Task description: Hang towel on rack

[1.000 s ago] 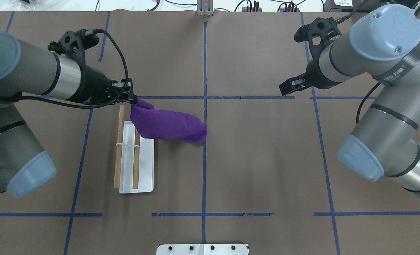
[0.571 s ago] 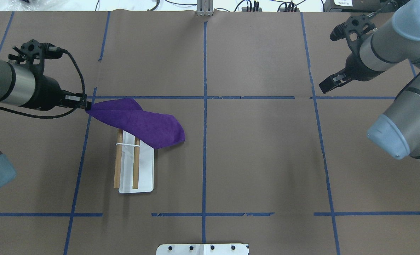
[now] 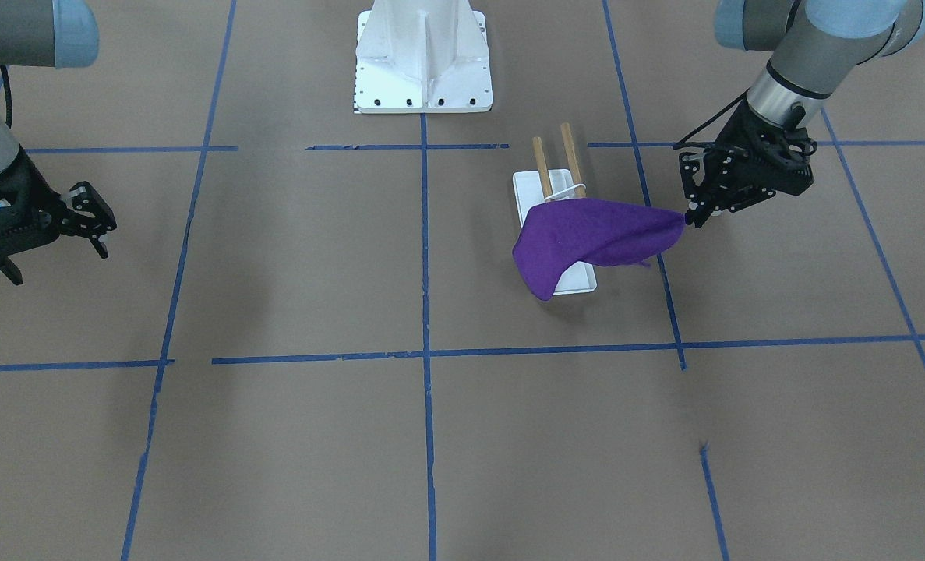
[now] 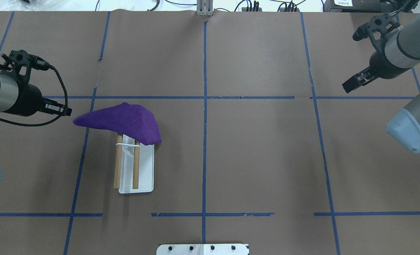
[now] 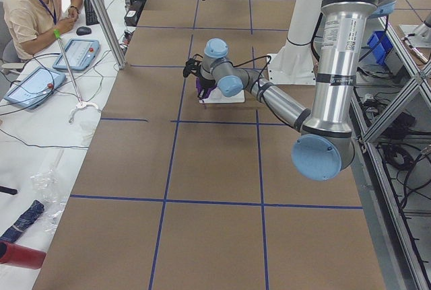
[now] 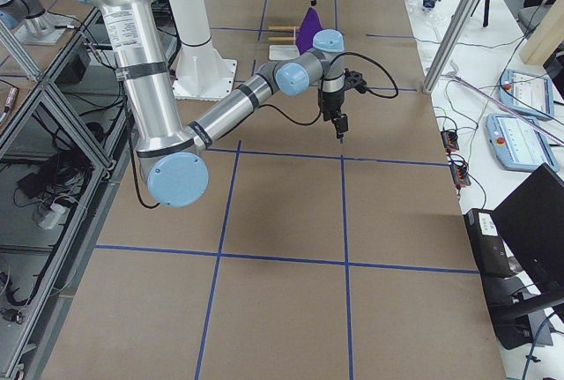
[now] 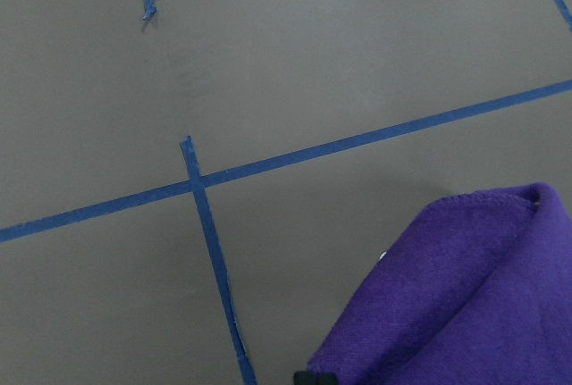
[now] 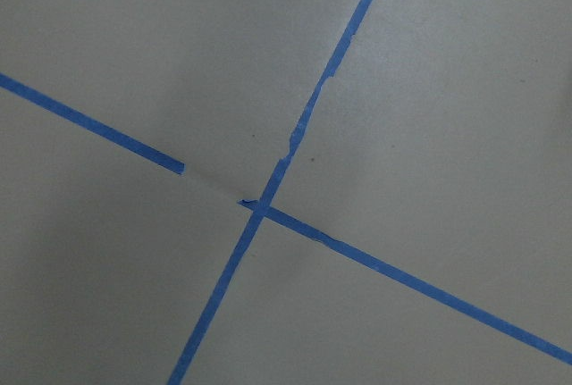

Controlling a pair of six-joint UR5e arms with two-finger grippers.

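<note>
The purple towel (image 4: 125, 120) lies draped over the far end of the rack (image 4: 142, 170), covering the ends of its two wooden rods (image 4: 118, 163). One pointed corner stretches out past the rack toward my left gripper (image 4: 69, 112). That gripper looks shut on this corner just left of the rack. In the front-facing view the towel (image 3: 587, 234) sags over the rack (image 3: 563, 160) and its tip meets the left gripper (image 3: 690, 220). The left wrist view shows the towel (image 7: 465, 296) at lower right. My right gripper (image 3: 61, 265) is open and empty, far off to the side.
The large white bolted pedestal (image 3: 423, 54) stands at the robot's base, behind the rack. Blue tape lines (image 4: 204, 106) cross the brown table. An operator (image 5: 34, 7) sits beyond the table's left end.
My left gripper has drawn back to the left, pulling the towel across the far end of the rack. The right arm has withdrawn farther right.
</note>
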